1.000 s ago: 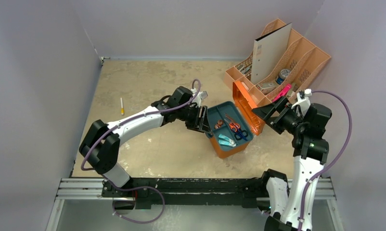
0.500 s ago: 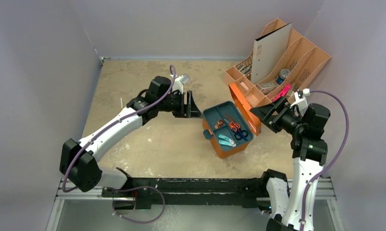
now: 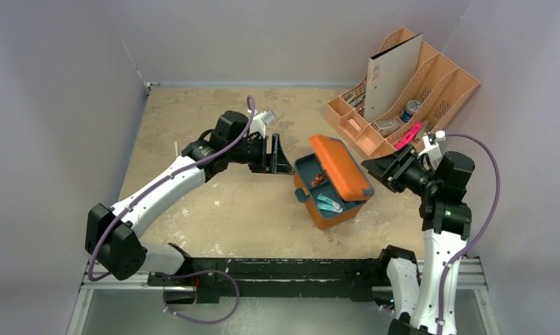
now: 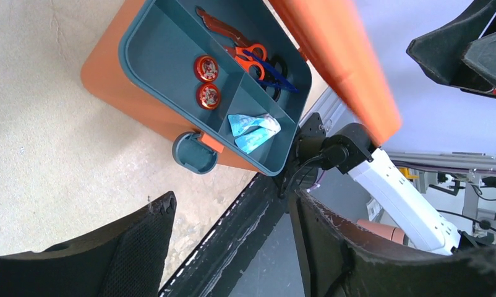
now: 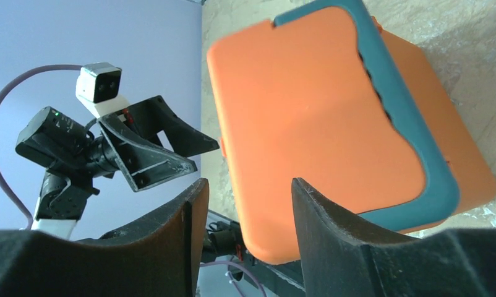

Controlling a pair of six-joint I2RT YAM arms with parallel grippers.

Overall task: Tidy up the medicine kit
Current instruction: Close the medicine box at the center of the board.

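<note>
Scissors (image 4: 253, 53), packets (image 4: 252, 126) and red discs (image 4: 205, 68) were seen in the kit (image 3: 331, 218), its lid (image 3: 340, 166) half lowered. The left gripper (image 3: 281, 159) and right gripper (image 3: 376, 172) were held agape and empty on either side of the kit.

The top camera looked down over the whole table (image 3: 214, 209) from its near edge. Both wrist cameras faced the orange case (image 5: 307, 142) closely from opposite sides; all views shared it.

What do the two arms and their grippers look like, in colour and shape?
Both the left arm and the right arm have white links and black joints, each trailed by a purple cable. The left gripper and right gripper have black wedge-shaped fingers, with a small white camera above.
</note>
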